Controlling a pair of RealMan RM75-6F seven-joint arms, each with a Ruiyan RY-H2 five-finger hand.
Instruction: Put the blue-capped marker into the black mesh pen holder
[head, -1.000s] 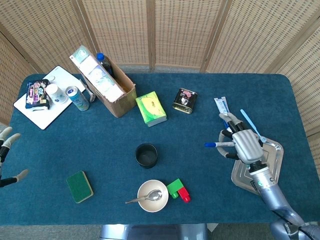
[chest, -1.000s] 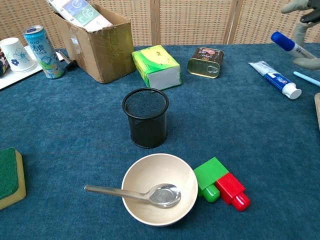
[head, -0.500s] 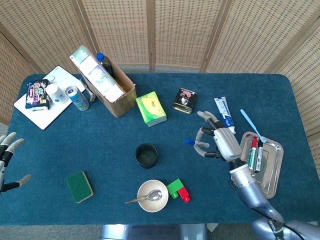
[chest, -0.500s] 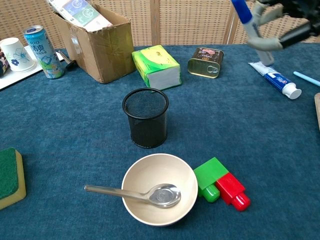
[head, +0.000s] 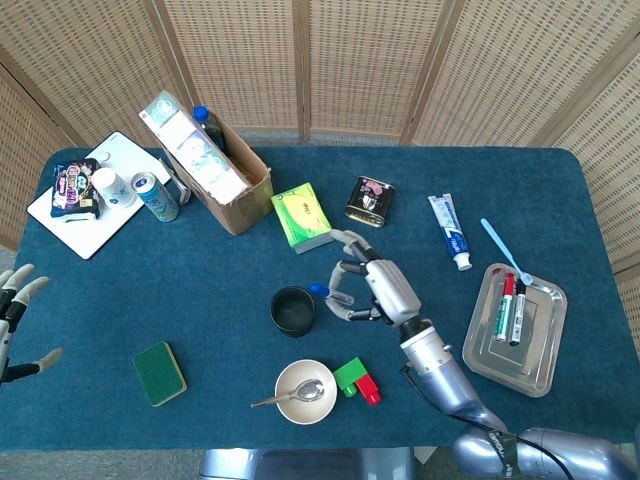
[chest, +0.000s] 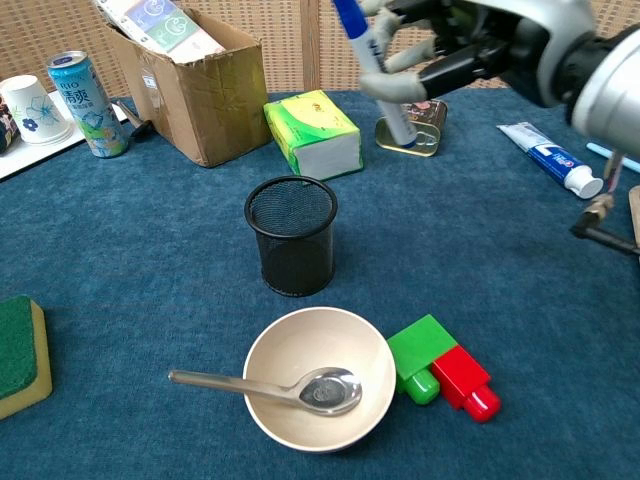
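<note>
My right hand (head: 374, 289) holds the blue-capped marker (head: 330, 290) in the air just right of the black mesh pen holder (head: 293, 310). In the chest view the marker (chest: 372, 60) is tilted, its blue cap up and to the left, in the right hand (chest: 455, 45) above and right of the pen holder (chest: 291, 235). The holder stands upright with nothing in it. My left hand (head: 14, 320) is at the far left edge, fingers spread and holding nothing.
A bowl with a spoon (head: 305, 392) and green and red blocks (head: 357, 380) lie in front of the holder. A green tissue box (head: 302, 218), a tin (head: 369, 201), a cardboard box (head: 212, 170) and toothpaste (head: 450, 231) sit behind. A metal tray (head: 538, 355) with markers is at right.
My right hand has carried the marker leftward from beside the tray to just right of the pen holder. The left hand has barely moved.
</note>
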